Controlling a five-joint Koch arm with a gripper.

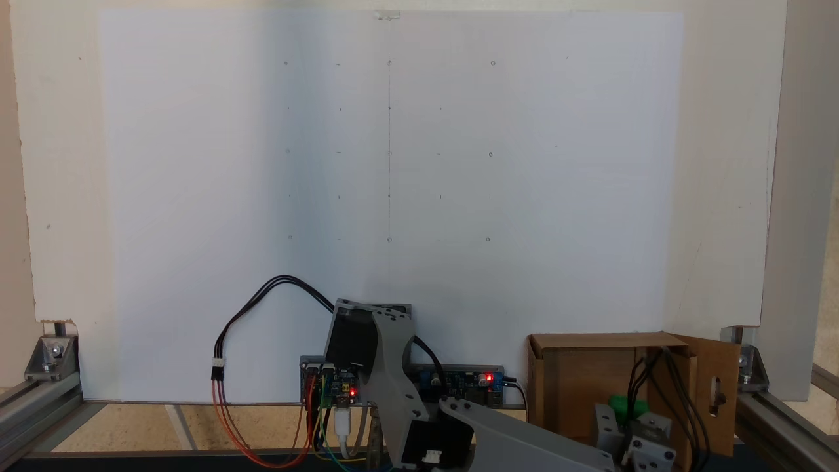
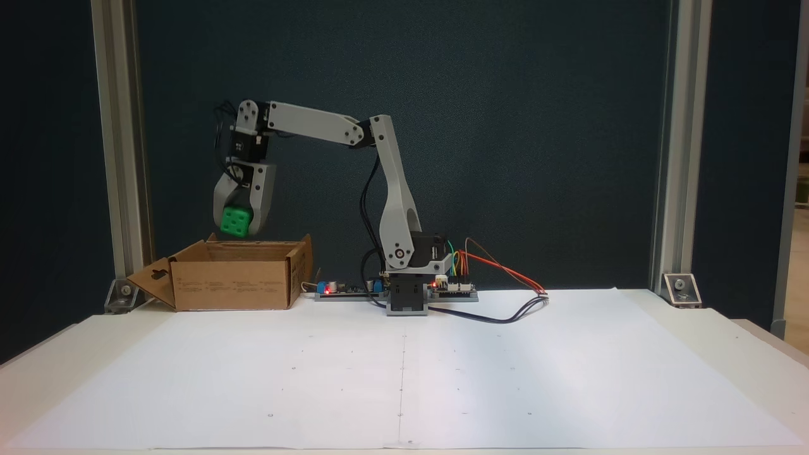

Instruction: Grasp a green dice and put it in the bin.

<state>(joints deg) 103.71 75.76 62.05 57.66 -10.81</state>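
Nearest you, the white tabletop lies bare; behind it the bin sits open-topped. Your gripper is clamped on the green dice just above it. It's probably light, rigid, slick plastic, so keep hold on opposite flat faces.

Light grey printed links are being joined by black servo blocks. Black cables are being routed along the arm; red, orange and green wires are being fed from the base board, where red lights are being shown.
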